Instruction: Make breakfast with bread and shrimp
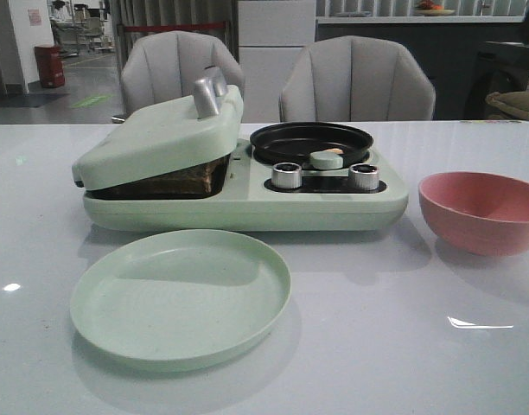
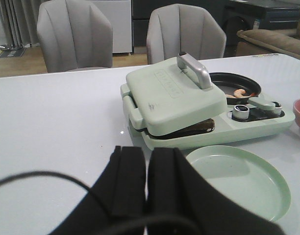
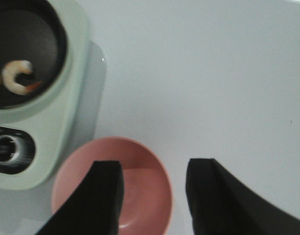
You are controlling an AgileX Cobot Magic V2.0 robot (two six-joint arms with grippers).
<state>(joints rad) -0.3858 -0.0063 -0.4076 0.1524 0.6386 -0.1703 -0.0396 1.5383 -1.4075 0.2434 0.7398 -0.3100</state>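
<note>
Standing by the table [image 1: 472, 363], I see the pale green breakfast maker [image 1: 247, 203] as the biggest thing on it, set across the middle. Its sandwich lid [image 1: 161, 138] on the left sits tilted and not fully shut, propped on something dark and brown-edged that I take to be the bread [image 2: 191, 129] pressed inside. On the right half lies the black frying pan [image 1: 312, 143], with two metal knobs [image 1: 286, 175] in front of it.

Next in size is the green plate [image 1: 180, 298], bare, lying near and a little left of the cooker. A pink bowl [image 1: 481, 212] stands to the right of the machine, apart from it, and looks bare too.

Smaller again: the left gripper [image 2: 146, 196] hangs near the left edge of the table, its jaws pressed together on nothing. The right gripper [image 3: 152, 196] hovers above the pink bowl with its jaws set wide and nothing between them.

Smallest is the shrimp [image 3: 20, 77], curled and pale orange, lying in the pan.

My guess is the cooking stage is under way, with both foods in the machine. The next move likely calls for closing the right gripper, and later carrying the bread to the plate.
</note>
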